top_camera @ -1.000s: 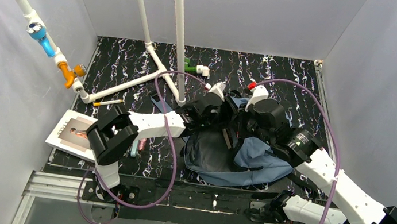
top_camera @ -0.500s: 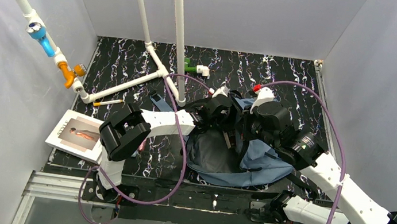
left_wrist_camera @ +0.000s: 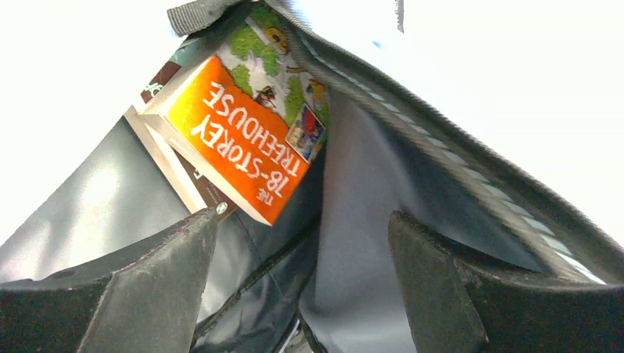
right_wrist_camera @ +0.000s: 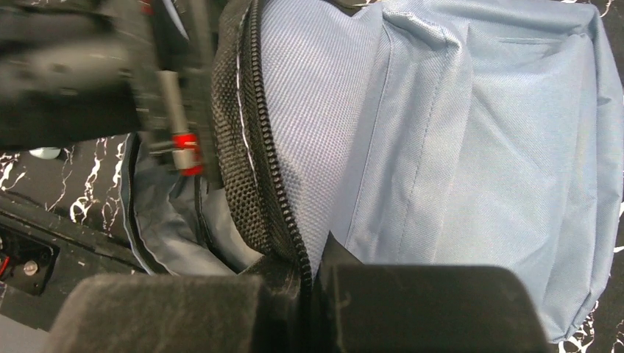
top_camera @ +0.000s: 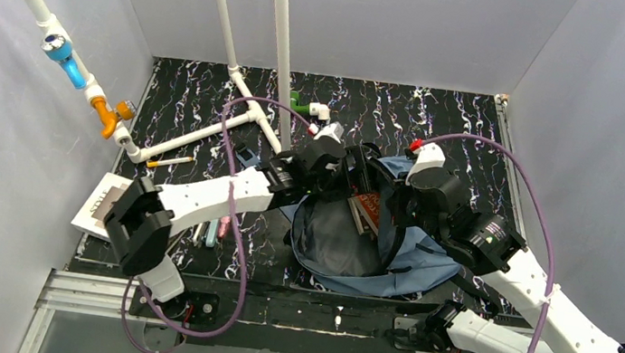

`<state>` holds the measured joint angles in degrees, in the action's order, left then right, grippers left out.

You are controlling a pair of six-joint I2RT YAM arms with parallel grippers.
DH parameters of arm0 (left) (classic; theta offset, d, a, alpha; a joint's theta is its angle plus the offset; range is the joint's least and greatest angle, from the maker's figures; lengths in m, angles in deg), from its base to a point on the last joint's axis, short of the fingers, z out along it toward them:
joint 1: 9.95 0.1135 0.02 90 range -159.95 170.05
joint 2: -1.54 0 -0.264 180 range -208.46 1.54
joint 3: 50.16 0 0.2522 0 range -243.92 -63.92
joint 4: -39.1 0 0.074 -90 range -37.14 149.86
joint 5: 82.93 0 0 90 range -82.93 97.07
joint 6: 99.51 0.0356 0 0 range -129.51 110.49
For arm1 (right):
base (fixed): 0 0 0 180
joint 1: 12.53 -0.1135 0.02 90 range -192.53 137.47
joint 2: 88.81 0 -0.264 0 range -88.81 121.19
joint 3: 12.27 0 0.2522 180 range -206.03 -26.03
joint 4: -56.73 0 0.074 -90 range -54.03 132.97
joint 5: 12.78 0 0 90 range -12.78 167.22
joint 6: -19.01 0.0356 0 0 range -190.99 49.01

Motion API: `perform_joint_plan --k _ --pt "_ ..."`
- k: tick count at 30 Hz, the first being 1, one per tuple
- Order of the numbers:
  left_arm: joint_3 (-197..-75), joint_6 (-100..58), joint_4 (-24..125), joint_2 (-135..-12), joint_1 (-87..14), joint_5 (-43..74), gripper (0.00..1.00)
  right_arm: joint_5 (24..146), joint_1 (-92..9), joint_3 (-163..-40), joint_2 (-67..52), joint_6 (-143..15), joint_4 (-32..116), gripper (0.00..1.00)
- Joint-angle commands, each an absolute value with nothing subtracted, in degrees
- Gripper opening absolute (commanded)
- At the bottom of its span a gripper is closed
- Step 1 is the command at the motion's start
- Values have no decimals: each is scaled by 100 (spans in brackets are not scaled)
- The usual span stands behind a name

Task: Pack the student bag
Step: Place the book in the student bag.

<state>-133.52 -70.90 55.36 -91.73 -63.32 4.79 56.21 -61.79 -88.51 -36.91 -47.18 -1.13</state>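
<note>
Several things left to pack, judging from above. Top view: shows the student bag (top_camera: 371,257) lying mouth-up on the bench (top_camera: 195,102), near its front edge between the two arms, with two books (top_camera: 367,209) already tucked in at the far side of the opening. Leaves a flat book (top_camera: 95,203) at the bench's left edge, some pens (top_camera: 208,232) near it and a pencil (top_camera: 169,160) near the white pipes (top_camera: 205,130), all well apart from the bag.

Left wrist: finds the left hand (left_wrist_camera: 302,287) spread wide inside the mouth, gripping nothing; orange spine (left_wrist_camera: 243,147) of one book lying free against the grey lining (left_wrist_camera: 368,198), beyond the fingers (left_wrist_camera: 158,294).

Right wrist: has the right hand (right_wrist_camera: 309,290) pinched shut on the bag's zip edge (right_wrist_camera: 254,147), apparently propping the mouth open.

Reads as partway done: two books delivered, loose book and stationery pending, zip not yet closed
</note>
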Motion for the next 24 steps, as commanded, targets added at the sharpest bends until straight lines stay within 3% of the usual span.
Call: perform_joint_plan --k 1,3,7,11,14,17,21,24 --pt "-13080 -6687 5866 -8323 -6315 572 85 5310 -6219 -8959 -3792 -4695 -124 1" --pt "-12930 -6577 5920 -7952 -6313 851 85 5351 -6219 -8928 -3777 -4642 -136 1" --pt "-12604 -6189 5997 -7169 -6315 1645 86 6006 -6219 -8742 -3630 -4635 180 13" --pt "-12368 -5713 6248 -6347 -6262 2487 87 7003 -6219 -8244 -3324 -4591 1054 39" --pt "-12436 -4977 7133 -5629 -6248 2569 88 7813 -6232 -8004 -2886 -4563 1810 52" --pt "-12650 -4281 8846 -4889 -6247 1553 90 7641 -6406 -8292 -2559 -4743 1709 60" --pt "-12652 -4151 10770 -3962 -6236 -901 91 6208 -7034 -9006 -2436 -4973 1413 84" --pt "-12852 -4464 11656 -3500 -6234 -2173 91 5722 -7456 -9434 -2261 -5023 1600 90"
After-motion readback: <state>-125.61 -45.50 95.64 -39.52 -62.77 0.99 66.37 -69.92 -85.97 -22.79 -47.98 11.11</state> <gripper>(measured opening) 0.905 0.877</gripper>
